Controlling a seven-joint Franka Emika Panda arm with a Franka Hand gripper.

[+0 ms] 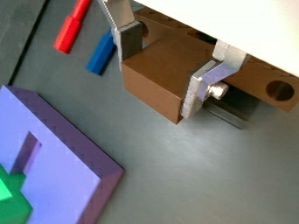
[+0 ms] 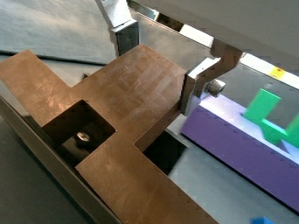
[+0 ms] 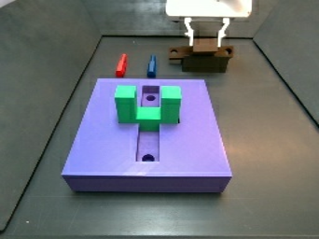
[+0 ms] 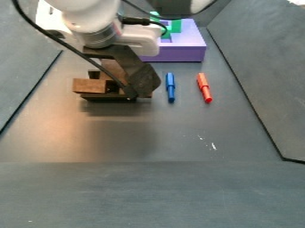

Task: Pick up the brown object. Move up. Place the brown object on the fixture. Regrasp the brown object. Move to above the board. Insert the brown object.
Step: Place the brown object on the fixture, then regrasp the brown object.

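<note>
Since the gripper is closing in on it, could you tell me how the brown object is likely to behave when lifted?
The brown object looks solid and blocky, so probably stiff. Its flat sides suit the gripper straddling it on the fixture; slipping seems unlikely. Flat faces make rolling improbable.

The light was soft and even in all four pictures, and it seemed to come from above. The dark grey floor (image 4: 143, 169) had a pale, dull shine in a side view, with a few tiny bright specks. A soft shadow lay on the floor under the small tan-brown bar (image 4: 100, 88) and the gripper (image 4: 124, 78). The big lavender-purple board (image 3: 187, 140) looked bright and clear, with a darker front wall. In both wrist views the close silver fingers (image 1: 211, 80) looked a little blurry, and the brown bar filled much of one picture. The pictures were small and a bit grainy.
</note>
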